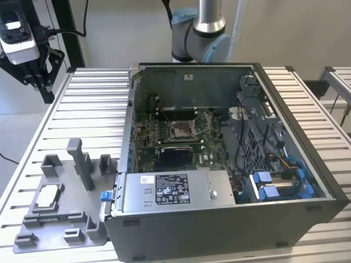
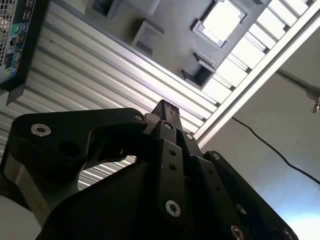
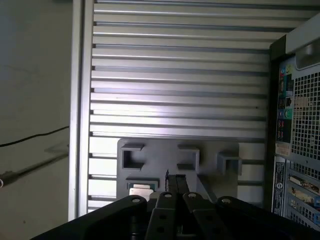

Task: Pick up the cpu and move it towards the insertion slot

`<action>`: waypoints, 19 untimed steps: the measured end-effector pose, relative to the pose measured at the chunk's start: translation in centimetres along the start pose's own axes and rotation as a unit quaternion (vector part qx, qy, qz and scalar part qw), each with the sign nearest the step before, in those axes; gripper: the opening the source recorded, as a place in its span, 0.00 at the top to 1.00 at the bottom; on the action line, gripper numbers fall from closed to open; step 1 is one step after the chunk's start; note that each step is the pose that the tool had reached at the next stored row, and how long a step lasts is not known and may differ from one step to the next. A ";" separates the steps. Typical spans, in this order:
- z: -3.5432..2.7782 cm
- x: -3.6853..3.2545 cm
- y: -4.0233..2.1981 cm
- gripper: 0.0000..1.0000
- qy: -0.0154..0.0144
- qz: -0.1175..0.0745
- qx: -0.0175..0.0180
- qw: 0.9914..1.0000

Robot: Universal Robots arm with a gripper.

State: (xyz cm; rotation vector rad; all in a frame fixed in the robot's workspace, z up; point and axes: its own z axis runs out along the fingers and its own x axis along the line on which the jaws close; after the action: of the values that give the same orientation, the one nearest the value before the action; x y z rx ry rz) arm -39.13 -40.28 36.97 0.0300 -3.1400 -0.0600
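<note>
Gripper empty above the table, cpu resting in its tray

In the exterior view the ribbed metal table (image 1: pixel 93 109) carried an open computer case (image 1: pixel 219 219) on the exterior view's right and a grey plastic tray (image 1: pixel 60 222) with upright blocks just beside it on the left. The gripper (image 1: pixel 43 86) hung above the table's far corner at that view's left, its fingers pressed together and holding nothing, as both wrist views showed (image 2: pixel 167 107) (image 3: pixel 175 181). The cpu (image 1: pixel 48 196) lay flat in a square recess of the tray, well apart from the gripper and below it; in the first wrist view the cpu (image 3: pixel 140 190) appeared just beside the fingertips, with the tray (image 3: pixel 155 145) behind. The insertion slot (image 1: pixel 181 130) sat on the green board inside the case, well apart from both.
</note>
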 end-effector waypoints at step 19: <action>0.25 3.04 -0.20 1.00 0.000 0.000 0.000 1.000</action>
State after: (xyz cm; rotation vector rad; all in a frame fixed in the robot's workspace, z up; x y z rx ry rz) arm -42.17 -40.52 36.72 0.0300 -3.1399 -0.0600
